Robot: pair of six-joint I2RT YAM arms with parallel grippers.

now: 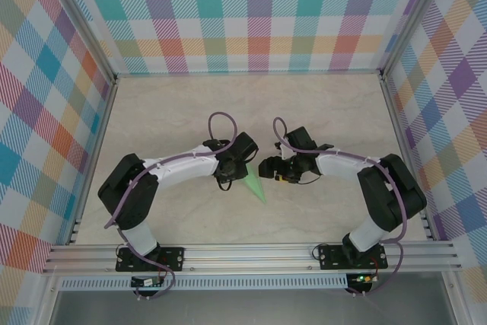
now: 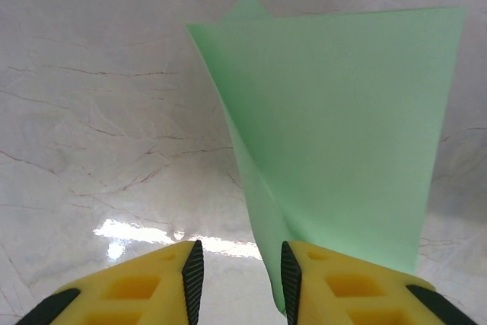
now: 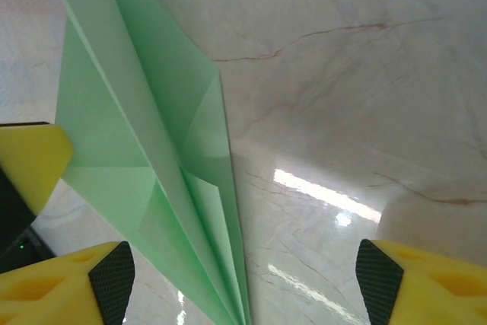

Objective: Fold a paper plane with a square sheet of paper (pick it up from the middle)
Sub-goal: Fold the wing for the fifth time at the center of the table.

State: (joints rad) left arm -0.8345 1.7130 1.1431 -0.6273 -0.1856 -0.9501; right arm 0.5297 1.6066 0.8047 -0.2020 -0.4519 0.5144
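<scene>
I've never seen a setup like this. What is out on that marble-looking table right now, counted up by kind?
Light green paper plane: 1
Robot grippers with yellow fingers: 2 (left gripper, right gripper)
Total: 3 things over the table

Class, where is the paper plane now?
In the top view the paper plane is at the table centre, between the left gripper and right gripper, tip toward the near edge.
</scene>
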